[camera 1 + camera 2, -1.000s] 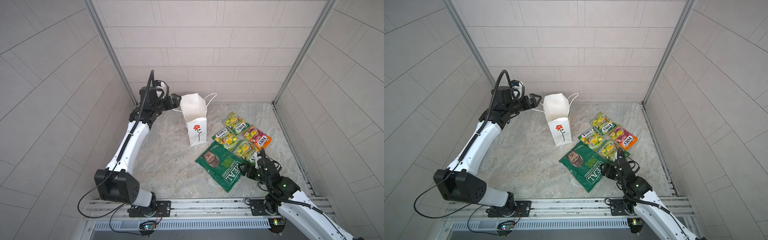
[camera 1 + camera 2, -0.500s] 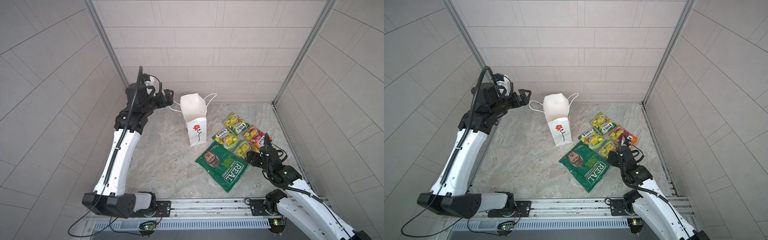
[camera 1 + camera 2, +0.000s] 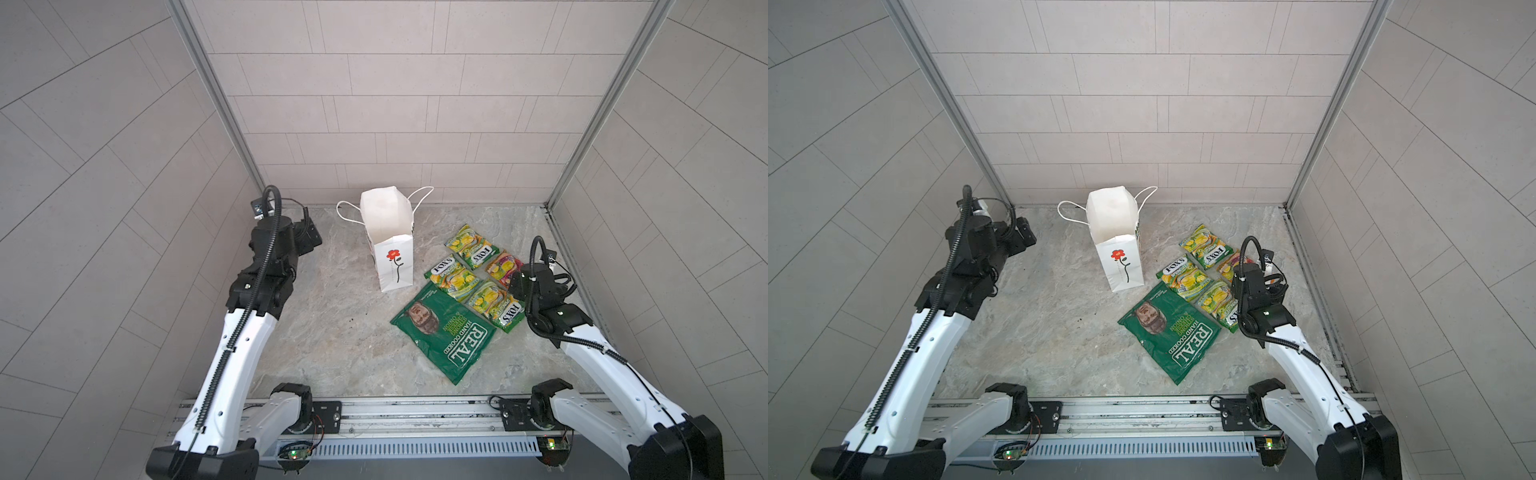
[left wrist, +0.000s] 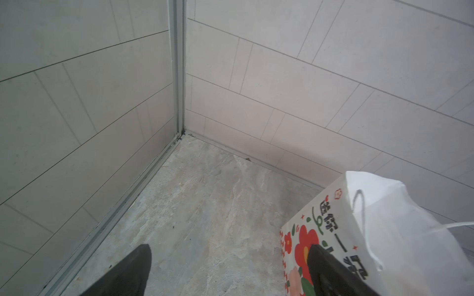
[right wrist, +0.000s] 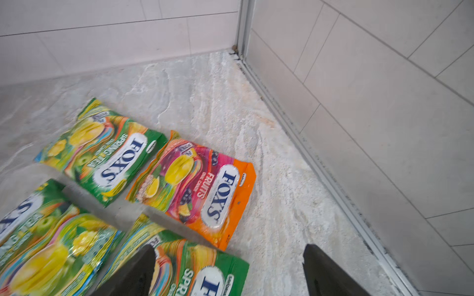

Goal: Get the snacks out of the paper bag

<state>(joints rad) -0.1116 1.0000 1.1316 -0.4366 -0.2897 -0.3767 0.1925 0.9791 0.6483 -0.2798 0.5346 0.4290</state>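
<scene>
Snacks lie flat on the grey stone tabletop [image 3: 332, 332]. Three yellow-green glossy FOX'S packets [image 3: 452, 278] and an orange-pink FOX'S packet [image 5: 195, 189] sit under and just ahead of the right tool [image 5: 229, 249], with the large dark green crisp bag [image 3: 444, 328] beside it. The tall white paper bag [image 3: 394, 270] stands upright, mouth up, beside the left tool [image 4: 227, 253] and apart from it; that outstretched arm is nearer. Both tools are spread and empty. Only white shows inside the bag, so unloading looks finished.
</scene>
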